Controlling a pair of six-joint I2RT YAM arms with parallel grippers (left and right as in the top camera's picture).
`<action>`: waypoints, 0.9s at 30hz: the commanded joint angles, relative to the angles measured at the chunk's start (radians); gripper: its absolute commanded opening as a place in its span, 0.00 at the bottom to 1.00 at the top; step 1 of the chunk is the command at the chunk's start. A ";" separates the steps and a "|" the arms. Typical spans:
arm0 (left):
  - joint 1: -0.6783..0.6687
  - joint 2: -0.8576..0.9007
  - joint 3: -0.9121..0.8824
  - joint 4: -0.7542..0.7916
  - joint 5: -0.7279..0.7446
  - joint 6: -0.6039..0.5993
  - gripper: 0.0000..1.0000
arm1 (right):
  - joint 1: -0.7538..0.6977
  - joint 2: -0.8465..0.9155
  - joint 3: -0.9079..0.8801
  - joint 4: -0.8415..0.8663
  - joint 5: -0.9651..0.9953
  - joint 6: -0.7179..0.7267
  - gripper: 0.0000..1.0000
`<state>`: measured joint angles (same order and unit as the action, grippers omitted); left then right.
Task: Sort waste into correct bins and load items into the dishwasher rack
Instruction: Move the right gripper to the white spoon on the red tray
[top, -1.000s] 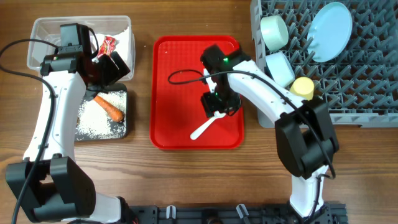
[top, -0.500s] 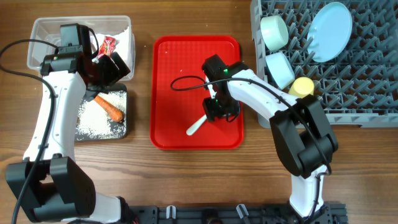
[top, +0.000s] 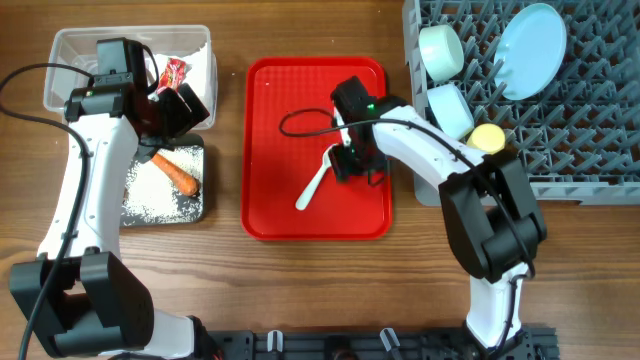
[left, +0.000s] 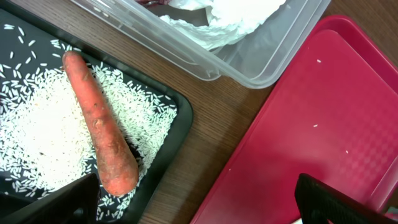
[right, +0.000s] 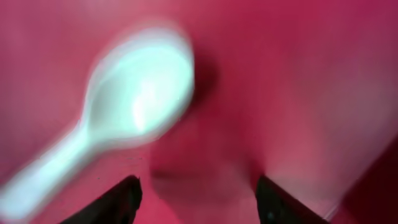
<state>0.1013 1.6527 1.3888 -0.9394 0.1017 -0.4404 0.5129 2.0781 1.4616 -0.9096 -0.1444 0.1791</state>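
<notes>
Hovering low over the flat red tray (top: 268, 100), the right gripper (top: 352, 168) has its fingers (right: 121, 198) spread and empty. The white plastic spoon (top: 312, 188) lies slanted just to their left. Only the blurred wrist view shows its bowl ahead, clear of them. The left gripper (top: 172, 108), spread wide, hangs well apart by the clear plastic tub (top: 70, 45).

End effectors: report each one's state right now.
Left end effector: open, empty.
Right end effector: open, nothing between its fingers; white spoon lies loose on the red tray.
</notes>
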 joint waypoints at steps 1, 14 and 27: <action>0.006 -0.001 0.003 -0.001 -0.010 -0.013 1.00 | 0.000 0.026 0.126 -0.089 -0.199 -0.033 0.66; 0.001 -0.001 0.003 -0.024 -0.009 -0.013 1.00 | 0.053 0.075 0.166 -0.010 -0.139 0.388 0.73; 0.001 -0.001 0.003 -0.023 -0.010 -0.013 1.00 | 0.037 0.143 0.174 -0.006 -0.161 0.434 0.61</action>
<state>0.1013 1.6527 1.3888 -0.9619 0.1013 -0.4404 0.5640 2.1696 1.6234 -0.9184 -0.2806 0.5922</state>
